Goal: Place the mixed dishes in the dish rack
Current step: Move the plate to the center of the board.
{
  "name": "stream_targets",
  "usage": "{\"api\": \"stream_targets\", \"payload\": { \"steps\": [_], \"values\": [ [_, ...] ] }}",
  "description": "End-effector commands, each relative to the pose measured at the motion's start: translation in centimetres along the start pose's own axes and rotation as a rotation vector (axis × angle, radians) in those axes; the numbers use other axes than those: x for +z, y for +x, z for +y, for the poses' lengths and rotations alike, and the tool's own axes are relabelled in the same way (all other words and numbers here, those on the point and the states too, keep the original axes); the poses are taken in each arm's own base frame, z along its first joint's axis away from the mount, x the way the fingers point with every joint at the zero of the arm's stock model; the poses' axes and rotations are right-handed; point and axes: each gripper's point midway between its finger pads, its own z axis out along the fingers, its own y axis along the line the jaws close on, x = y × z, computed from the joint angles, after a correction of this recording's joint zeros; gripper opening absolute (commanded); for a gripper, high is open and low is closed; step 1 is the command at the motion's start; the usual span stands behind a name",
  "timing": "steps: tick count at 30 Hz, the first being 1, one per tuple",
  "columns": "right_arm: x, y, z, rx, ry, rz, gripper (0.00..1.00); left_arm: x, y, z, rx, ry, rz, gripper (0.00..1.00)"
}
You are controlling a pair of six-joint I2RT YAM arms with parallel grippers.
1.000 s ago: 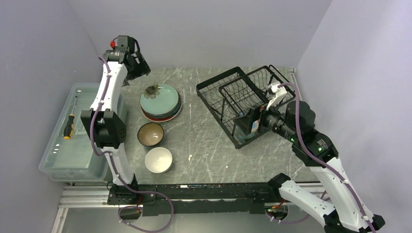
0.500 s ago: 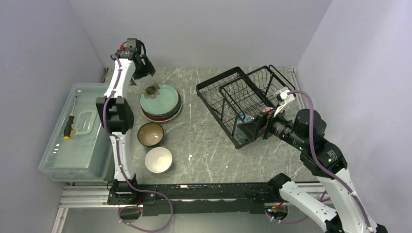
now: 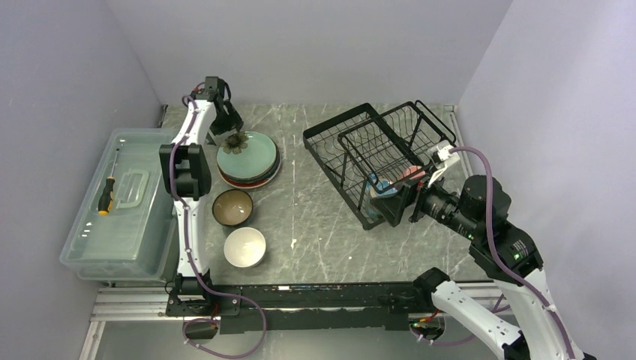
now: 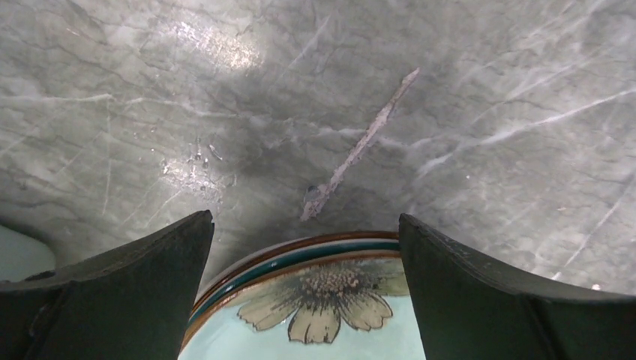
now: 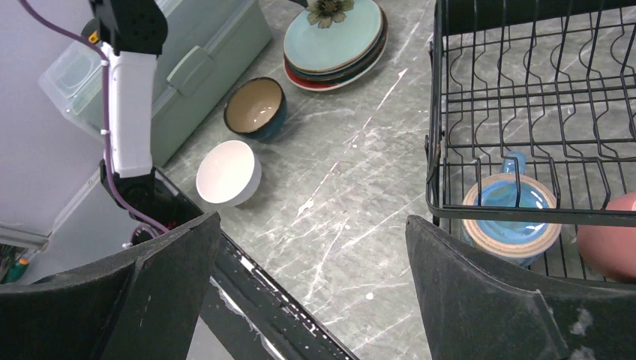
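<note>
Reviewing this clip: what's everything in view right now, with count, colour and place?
plates: one stack, number unclear, mint-green flowered plate on top, red lower down; table, left of centre
brown bowl: one, brown; on the table just nearer than the stack
white bowl: one, white; on the table nearer than the brown bowl
blue mug: one, blue; inside the rack, near corner
pink mug: one, pink; inside the rack, beside the blue mug
dish rack: one, black wire; table, right
plastic box: one, clear; far left
screwdriver: one, orange and black; on the box's lid
table: one, grey marbled
left gripper: open, over the stack's far rim
right gripper: open, empty, beside the rack
</note>
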Motion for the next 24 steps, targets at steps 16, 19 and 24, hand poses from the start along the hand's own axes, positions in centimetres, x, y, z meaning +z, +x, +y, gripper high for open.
{"api": "stream_targets", "payload": {
  "steps": [16, 19, 24],
  "values": [
    [0.2, 0.1, 0.5, 0.013, -0.034, -0.014, 0.96, 4.0, 3.6, -1.5, -0.06, 0.073, 0.111, 1.0],
    [0.2, 0.1, 0.5, 0.012, -0.032, -0.013, 0.96, 4.1, 4.6, -1.4, -0.048, 0.081, 0.141, 1.0],
    [0.6, 0.4, 0.5, 0.017, -0.042, -0.008, 0.96, 3.6, 6.4, -1.3, -0.02, 0.095, 0.193, 0.99]
  ]
}}
